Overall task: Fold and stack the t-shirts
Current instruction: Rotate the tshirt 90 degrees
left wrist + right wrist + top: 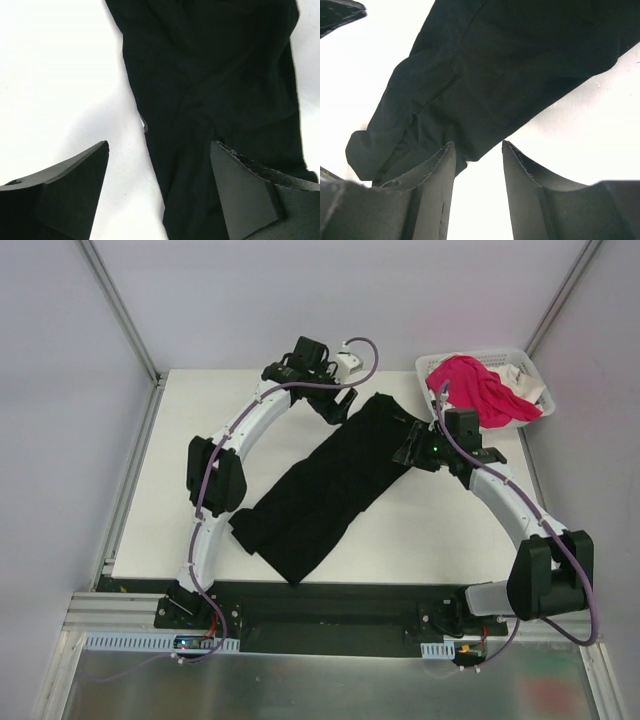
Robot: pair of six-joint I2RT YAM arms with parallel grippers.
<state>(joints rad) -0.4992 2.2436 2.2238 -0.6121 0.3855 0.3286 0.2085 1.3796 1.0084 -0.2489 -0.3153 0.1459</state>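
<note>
Two sets of jaws stand empty. The left gripper (pixel 157 145) is spread wide over the far end of the black t-shirt (pixel 330 490). The right gripper (pixel 479 145) is parted more narrowly over the cloth's edge. The black t-shirt lies in a long diagonal band across the table. The pink t-shirt (pixel 478 390) and white t-shirt (pixel 518 373) sit in the basket (pixel 480 353) at the far right corner.

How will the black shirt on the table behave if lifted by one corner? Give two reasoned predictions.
Probably floppy: the black shirt lies flat with soft creases, so a lifted corner would likely leave the rest sagging. Pushed across the table, the thin cloth would probably bunch up rather than slide whole.
</note>
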